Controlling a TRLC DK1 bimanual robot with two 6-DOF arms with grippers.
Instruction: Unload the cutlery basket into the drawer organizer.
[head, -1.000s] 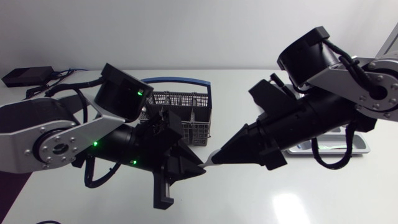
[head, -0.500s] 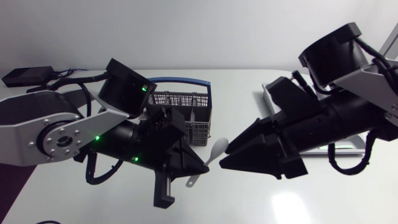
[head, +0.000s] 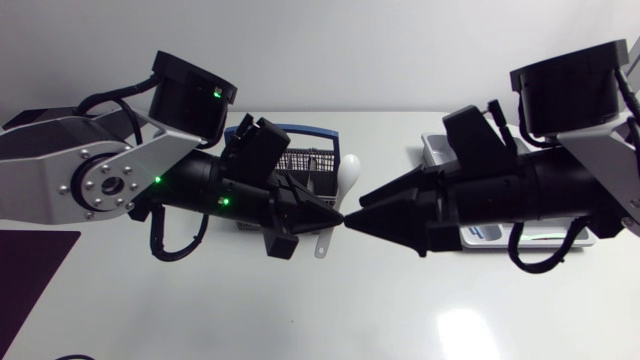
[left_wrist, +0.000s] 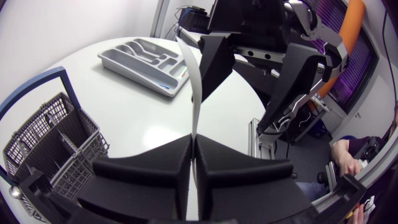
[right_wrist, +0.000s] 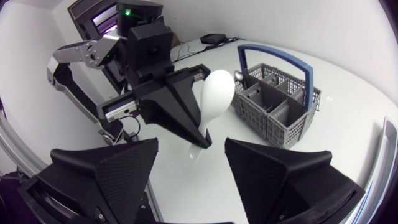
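Entering from the left side, the left arm (head: 100, 185) reaches across the white bench (head: 300, 310) to about the middle of the head view. Behind it stands the grey wire cutlery basket (head: 305, 160) with its blue handle, largely hidden by the arm. The left gripper (head: 335, 215) has its fingers closed narrowly on the handle of a white spoon (head: 347, 172). The spoon is held above the bench with its bowl uppermost, near the right end of the basket. In the left wrist view the handle (left_wrist: 194, 81) rises straight out of the slit between the two fingers. The right gripper (head: 352, 224) faces the left one, tip to tip. Its fingers (right_wrist: 121, 168) stand wide apart, and the spoon is ahead of the gap, touching neither. At the far right, the grey drawer organizer (head: 435, 150) lies on the bench, mostly beneath the right arm (head: 560, 180).
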